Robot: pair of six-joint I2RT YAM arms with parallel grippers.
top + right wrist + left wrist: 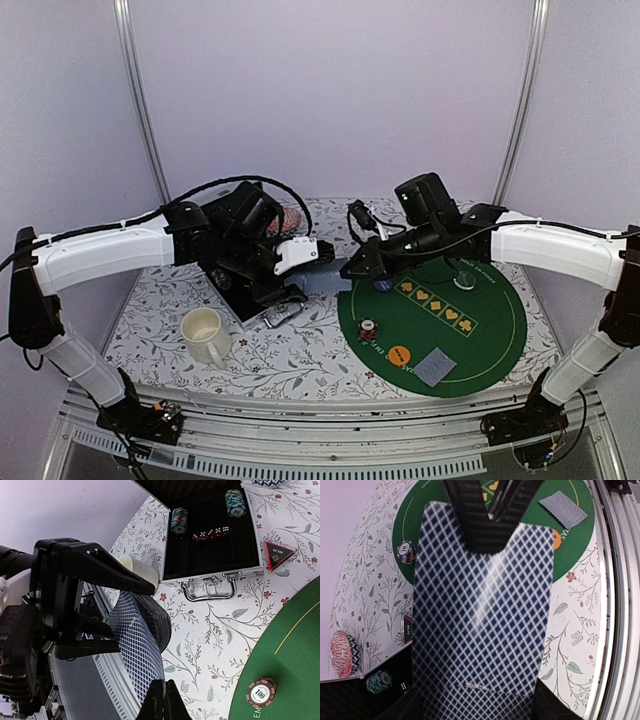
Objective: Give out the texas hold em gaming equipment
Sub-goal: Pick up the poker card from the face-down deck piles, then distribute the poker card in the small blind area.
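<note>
A deck of blue-backed playing cards [480,630] fills the left wrist view, and my left gripper [477,702] is shut on its near end, above the floral table between the case and the mat. My right gripper [163,700] is shut on the far edge of the deck's top card [137,640]; in the overhead view it meets the deck [322,279] at the mat's left rim. On the green mat [490,330] lie a striped chip [369,330], an orange disc [399,354], a face-down card [435,367] and a clear disc [463,281].
An open black case [210,550] holds two chip stacks [179,520] and red dice [210,532]. A black-red triangle marker [278,555] lies beside it. A cream mug [205,333] stands at the front left. A pink striped round object [342,654] sits behind the case.
</note>
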